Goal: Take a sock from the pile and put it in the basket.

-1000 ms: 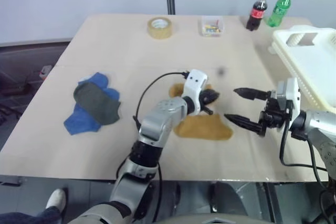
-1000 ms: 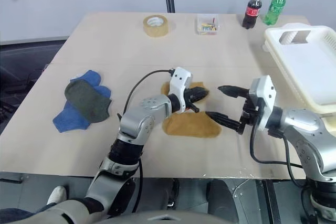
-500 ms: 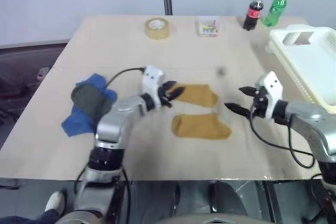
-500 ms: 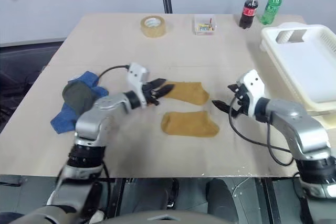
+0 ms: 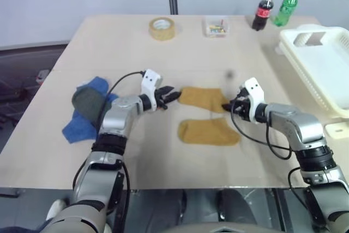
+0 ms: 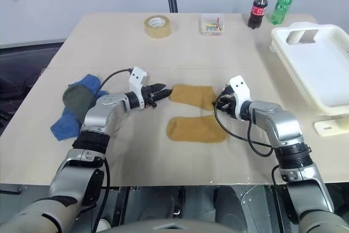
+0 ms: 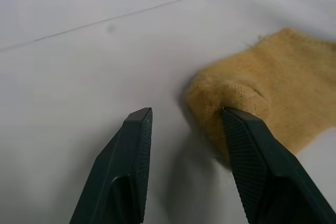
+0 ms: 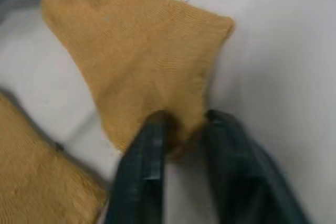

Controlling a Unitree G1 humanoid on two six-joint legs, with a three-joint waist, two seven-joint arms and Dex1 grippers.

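A: What lies on the bench (image 5: 163, 53)?

B: Two mustard-yellow knitted socks sit mid-bench, apart from the pile (image 5: 90, 107). The far sock (image 5: 200, 97) is flat with a ribbed weave; the near sock (image 5: 208, 132) lies just in front of it. The pile at the left is a soft heap with one dark grey sock over blue ones.

A: And the pincers?

B: The right pincer (image 8: 181, 137) is closing on the far sock's right edge, bunching the fabric between its black fingers. The left pincer (image 7: 186, 124) stands released at that sock's left end, one ridged finger against the cloth.

A: The basket?

B: The basket (image 6: 322, 75), white slatted plastic, sits at the right edge. Far back stand one tape roll (image 5: 163, 28), one small clear box (image 5: 219, 27) and two bottles (image 5: 275, 9).
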